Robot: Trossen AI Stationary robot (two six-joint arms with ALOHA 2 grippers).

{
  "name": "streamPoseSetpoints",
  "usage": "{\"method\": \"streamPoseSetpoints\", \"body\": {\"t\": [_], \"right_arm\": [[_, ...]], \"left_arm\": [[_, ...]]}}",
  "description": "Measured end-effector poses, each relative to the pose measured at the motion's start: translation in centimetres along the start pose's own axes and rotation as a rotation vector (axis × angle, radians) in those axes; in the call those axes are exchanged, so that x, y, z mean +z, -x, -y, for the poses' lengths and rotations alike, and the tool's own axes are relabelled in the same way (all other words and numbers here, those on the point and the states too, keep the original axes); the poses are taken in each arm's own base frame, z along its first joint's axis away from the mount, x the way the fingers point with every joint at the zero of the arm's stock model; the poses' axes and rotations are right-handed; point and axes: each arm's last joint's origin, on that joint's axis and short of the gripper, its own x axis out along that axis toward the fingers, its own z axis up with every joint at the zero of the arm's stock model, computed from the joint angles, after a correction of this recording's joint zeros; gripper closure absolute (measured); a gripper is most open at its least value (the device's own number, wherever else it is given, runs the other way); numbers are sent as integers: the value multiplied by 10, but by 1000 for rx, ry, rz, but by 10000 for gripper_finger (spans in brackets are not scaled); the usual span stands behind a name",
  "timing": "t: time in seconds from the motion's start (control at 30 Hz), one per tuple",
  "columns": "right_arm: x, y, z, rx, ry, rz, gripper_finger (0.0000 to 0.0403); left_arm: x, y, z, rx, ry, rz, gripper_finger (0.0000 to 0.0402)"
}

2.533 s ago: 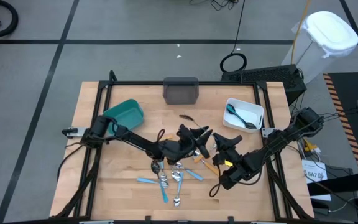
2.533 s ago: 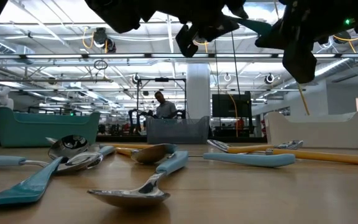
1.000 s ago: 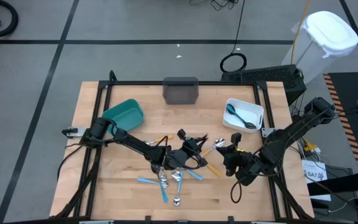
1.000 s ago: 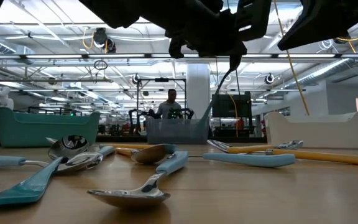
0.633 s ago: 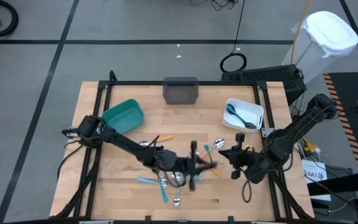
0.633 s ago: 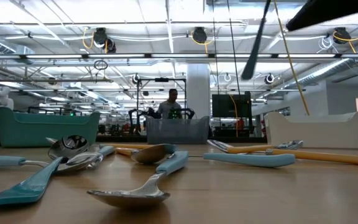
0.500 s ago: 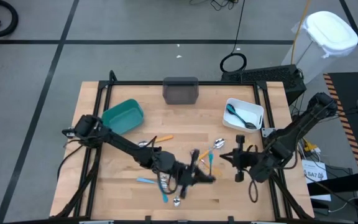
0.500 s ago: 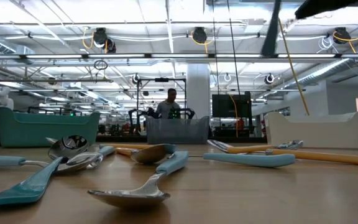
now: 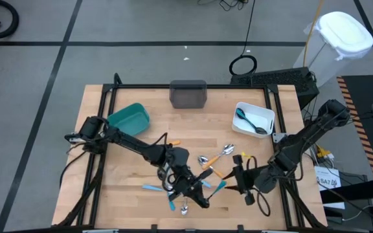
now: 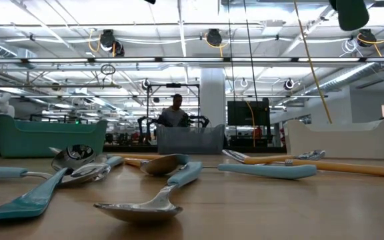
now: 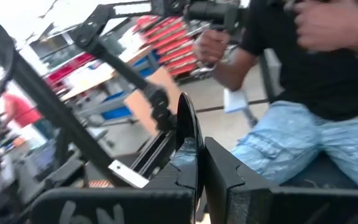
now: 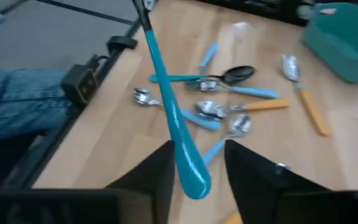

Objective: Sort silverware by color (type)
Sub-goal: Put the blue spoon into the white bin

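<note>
Left gripper (image 9: 203,195) over near-centre of worktop (image 9: 128,194), fingers pressed together on dark end of blue-handled utensil (image 12: 169,106). Utensil spans across to right gripper (image 9: 234,182); its blue handle tip sits between right gripper's spread fingers (image 12: 250,171). Loose spoons and forks (image 9: 215,155) scattered mid-worktop. Black spoon (image 9: 250,122) lies in white bin (image 9: 241,108), far right. Teal bin (image 9: 129,120) far left, grey bin (image 9: 188,94) far centre.

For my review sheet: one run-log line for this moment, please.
left end effector: shut on blue-handled utensil | right end effector: open, straddling its handle
</note>
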Motion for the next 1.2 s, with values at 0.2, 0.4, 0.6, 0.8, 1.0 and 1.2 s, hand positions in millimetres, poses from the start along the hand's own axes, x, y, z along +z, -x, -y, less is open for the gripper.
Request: {"method": "streamPoseSetpoints", "body": {"t": [0.2,0.4,0.6,0.8,1.0,1.2], "right_arm": [[0,-22,-1,134,-30,-17,194],[-2,-38,11,78,-57,-47,158],[-6,-55,12,207,-59,-78,154],[-9,-71,14,314,-53,-92,187],[-9,-73,19,316,-62,-93,239],[-9,-73,21,314,-41,-92,305]], "left_arm": [[-3,2,0,-29,16,-3,396],[-3,-2,8,-80,10,-13,396],[-3,-5,13,-104,-12,-24,396],[-4,-6,14,-112,-4,-31,396],[-3,-8,18,-126,2,-33,396],[-4,-8,19,-135,2,-43,396]]}}
